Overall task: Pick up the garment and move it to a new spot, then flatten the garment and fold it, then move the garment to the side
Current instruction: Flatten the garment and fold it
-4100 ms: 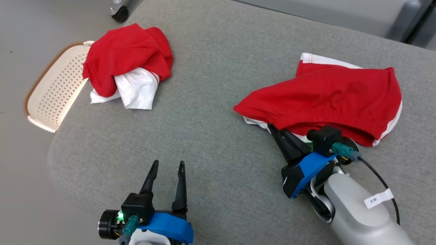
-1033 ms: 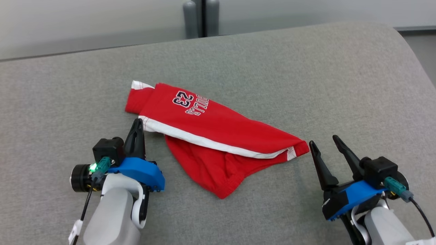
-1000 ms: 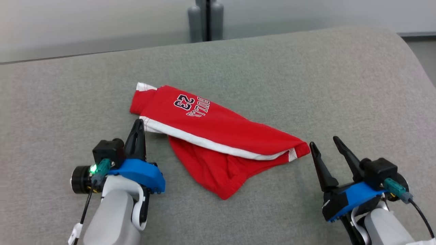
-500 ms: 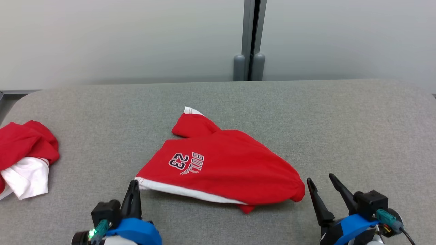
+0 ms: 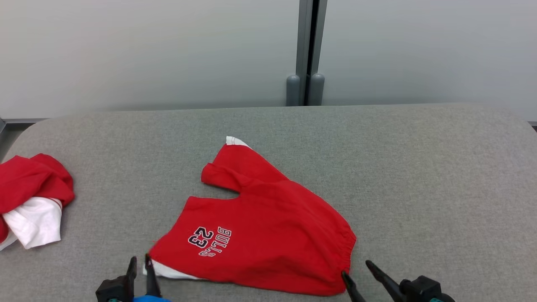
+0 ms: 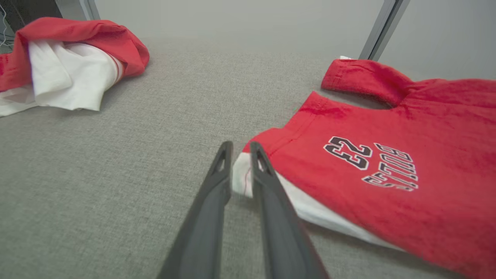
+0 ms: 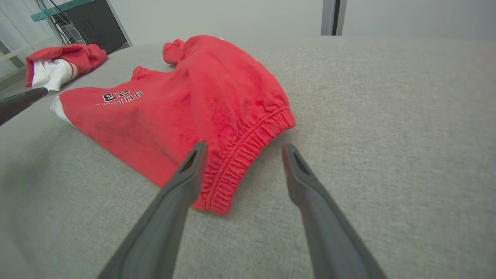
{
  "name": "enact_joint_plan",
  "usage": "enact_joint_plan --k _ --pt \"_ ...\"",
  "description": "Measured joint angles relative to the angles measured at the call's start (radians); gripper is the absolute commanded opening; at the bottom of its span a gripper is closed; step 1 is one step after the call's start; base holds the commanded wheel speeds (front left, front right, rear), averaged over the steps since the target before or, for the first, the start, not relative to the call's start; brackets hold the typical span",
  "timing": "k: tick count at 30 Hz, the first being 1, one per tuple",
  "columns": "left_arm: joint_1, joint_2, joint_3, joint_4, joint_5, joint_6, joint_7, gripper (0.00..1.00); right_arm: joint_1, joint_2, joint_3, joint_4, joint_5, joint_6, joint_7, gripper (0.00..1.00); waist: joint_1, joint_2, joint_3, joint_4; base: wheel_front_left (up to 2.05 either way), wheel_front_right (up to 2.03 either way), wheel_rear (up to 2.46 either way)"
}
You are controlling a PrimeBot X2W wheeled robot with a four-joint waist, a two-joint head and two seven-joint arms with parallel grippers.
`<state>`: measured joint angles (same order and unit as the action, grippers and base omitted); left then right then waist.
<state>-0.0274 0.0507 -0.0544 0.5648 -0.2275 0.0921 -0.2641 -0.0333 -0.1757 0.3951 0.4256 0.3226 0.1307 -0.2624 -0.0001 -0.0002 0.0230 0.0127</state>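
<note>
Pulled toward the near edge of the grey pad (image 5: 419, 167) over the last half second, the garment (image 5: 260, 222) now lies opened out. Both legs show with a notch between them, where it was a bunched wedge. The pile of other clothes (image 5: 29, 197) at the pad's left end has barely shifted, so I take this as a real drag, not camera motion.

At the pad's near edge, my left gripper (image 6: 241, 147) was pressed together then. Its fingers now stand a narrow slit apart with the white hem corner (image 6: 242, 180) in the slit. I cannot tell whether they still pinch it. My right gripper (image 7: 244, 146) is spread wide and grasps nothing, its fingers either side of the elastic waistband (image 7: 232, 170) corner.

The garment rests on the pad's near middle, print side up. I judge the flattening half done: the far leg looks creased and the hem is turned under.

I would let the left fingers part fully and lift straight up before backing off, so the hem is not dragged askew. Beyond the pad's far edge stands a grey post (image 5: 308, 50).
</note>
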Motion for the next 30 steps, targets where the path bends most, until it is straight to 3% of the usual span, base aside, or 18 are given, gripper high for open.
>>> enact_joint_plan --k 5,12,13,15,16,17,21,26,30 --pt "-0.001 0.0 -0.026 -0.034 0.009 0.0 0.0 1.0 0.019 -0.037 0.096 -0.009 0.054 0.0 0.0 1.0 0.0001 0.0 0.01 0.012 0.0 0.0 0.0" --pt "-0.012 0.0 -0.054 -0.075 0.009 0.0 0.0 1.0 -0.014 -0.039 0.148 0.051 0.096 0.0 0.0 1.0 0.0001 0.0002 0.028 0.033 0.0 0.0 0.0" --pt "-0.013 0.0 -0.056 -0.078 0.009 0.0 0.0 1.0 -0.026 -0.039 0.16 0.055 0.102 0.0 0.0 0.95 0.0001 0.0002 0.032 0.036 0.0 0.0 0.0" --pt "-0.014 0.0 -0.059 -0.083 0.009 0.0 0.0 1.0 -0.046 -0.039 0.177 0.064 0.112 0.0 0.0 0.42 0.0001 0.0002 0.038 0.043 0.0 0.0 0.0" --pt "-0.015 0.0 -0.06 -0.085 0.009 0.0 0.0 1.0 -0.053 -0.04 0.182 0.062 0.114 0.0 0.0 0.05 0.0002 0.0002 0.041 0.046 0.0 0.0 0.0" --pt "-0.015 0.0 -0.06 -0.089 0.009 0.0 0.0 1.0 -0.063 -0.041 0.184 0.06 0.118 0.0 0.0 0.0 0.0002 0.0002 0.043 0.049 0.0 0.0 0.0" --pt "-0.014 0.0 -0.072 -0.101 0.007 0.003 0.0 1.0 -0.085 -0.057 0.185 0.024 0.133 0.0 0.0 0.0 0.0001 0.0002 0.054 0.053 0.0 0.0 0.0" --pt "-0.015 0.0 -0.104 -0.115 -0.001 0.003 0.0 1.0 -0.109 -0.05 0.12 -0.064 0.203 0.0 0.0 0.0 0.0001 0.0002 0.072 0.053 0.0 0.0 0.0" --pt "-0.031 0.0 -0.14 -0.114 -0.009 0.002 0.0 1.0 -0.192 -0.045 0.067 -0.068 0.242 0.0 0.0 0.0 0.0002 0.0002 0.094 0.066 0.0 0.0 0.0"
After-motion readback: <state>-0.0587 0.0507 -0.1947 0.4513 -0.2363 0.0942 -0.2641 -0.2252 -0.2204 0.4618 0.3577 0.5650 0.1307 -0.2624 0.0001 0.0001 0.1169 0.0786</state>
